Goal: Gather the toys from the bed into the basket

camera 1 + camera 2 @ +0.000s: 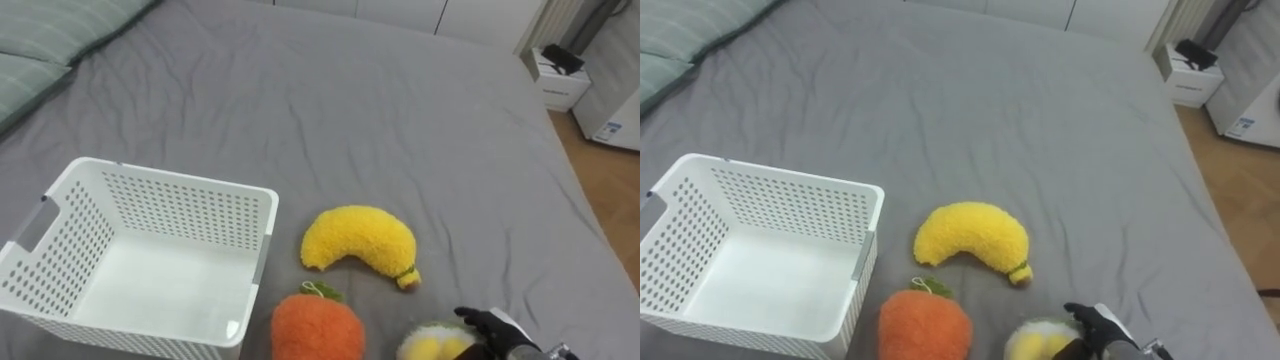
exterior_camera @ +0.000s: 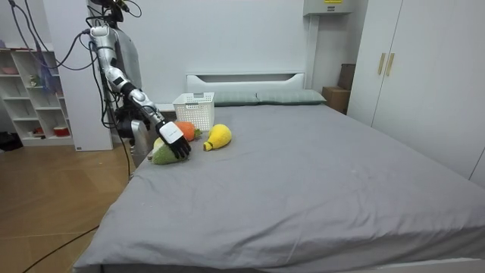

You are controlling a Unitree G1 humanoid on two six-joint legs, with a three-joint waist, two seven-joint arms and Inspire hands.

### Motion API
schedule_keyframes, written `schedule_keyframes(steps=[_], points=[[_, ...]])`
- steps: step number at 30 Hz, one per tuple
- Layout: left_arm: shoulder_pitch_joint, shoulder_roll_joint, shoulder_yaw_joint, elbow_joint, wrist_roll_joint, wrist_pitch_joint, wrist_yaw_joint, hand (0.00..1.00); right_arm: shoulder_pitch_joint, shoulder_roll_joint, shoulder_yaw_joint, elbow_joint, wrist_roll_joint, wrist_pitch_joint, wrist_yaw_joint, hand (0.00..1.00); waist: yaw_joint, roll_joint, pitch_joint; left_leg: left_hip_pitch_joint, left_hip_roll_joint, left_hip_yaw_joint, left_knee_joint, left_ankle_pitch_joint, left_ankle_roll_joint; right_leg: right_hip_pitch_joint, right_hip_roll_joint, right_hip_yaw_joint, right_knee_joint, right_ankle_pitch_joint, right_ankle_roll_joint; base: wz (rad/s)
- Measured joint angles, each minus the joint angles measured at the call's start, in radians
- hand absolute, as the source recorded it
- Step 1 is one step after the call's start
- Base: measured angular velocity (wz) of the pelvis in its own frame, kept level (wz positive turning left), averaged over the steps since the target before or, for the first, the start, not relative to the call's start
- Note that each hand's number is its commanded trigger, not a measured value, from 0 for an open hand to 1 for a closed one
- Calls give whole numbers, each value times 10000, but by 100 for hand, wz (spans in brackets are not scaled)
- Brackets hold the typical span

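Three plush toys lie on the grey bed point(image 1: 400, 120) near its front edge. A yellow banana point(image 1: 360, 240) lies in the middle, and a round orange with a green leaf point(image 1: 315, 325) is in front of it. A green and yellow toy point(image 1: 435, 345) is to the right of the orange. My right hand point(image 1: 495, 328) rests against that toy's right side, fingers fairly straight. In the room view I stand at the bedside with this hand point(image 2: 176, 144) reaching down to the toy point(image 2: 161, 155). An empty white slotted basket point(image 1: 170, 175) stands left of the toys.
Green pillows point(image 1: 40, 40) lie at the far left of the bed. Beyond the bed's far right corner stand a white nightstand point(image 1: 560, 75) and a white box point(image 1: 615, 110) on the wood floor. A shelf unit point(image 2: 30, 91) stands behind me.
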Motion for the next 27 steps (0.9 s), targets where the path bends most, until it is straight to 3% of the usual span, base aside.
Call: schedule_keyframes(steps=[9, 16, 19, 24, 27], points=[[-45, -5, -154, -12, 18, -1, -9, 0, -96, -3, -116, 269, -260, 3, -331, 100, -27, 114, 32, 6, -1, -76, 56, -7, -4, 57, -4, -70, -10, 0, 0, 2], [-107, 18, -191, -239, 5, 7, -70, 0, -96, -7, -114, -308, -701, 91, -146, 100, -41, 224, 1, -114, -10, -58, 52, 3, -7, -62, -65, -79, -39, -8, 3, 0], [-155, 21, -161, -212, -13, 17, -100, 0, -60, -22, -117, -1503, -1078, 413, 85, 100, -213, 257, 36, -167, -9, -22, 33, 6, -7, -139, -61, -40, -17, -7, 3, -1], [-351, 49, 37, -164, -20, 8, -360, 0, 18, -215, -223, -4552, -1509, 578, 267, 100, -317, 215, 31, -132, -1, 122, -31, 13, -8, -172, -52, 70, -18, -7, 3, -7], [-562, 112, 38, -150, -17, -89, -476, 0, -152, -349, -347, -5688, -1502, 590, 301, 100, -314, 80, -45, -130, 0, 124, -26, 15, -5, -175, -54, 61, -8, -7, 3, 0]])
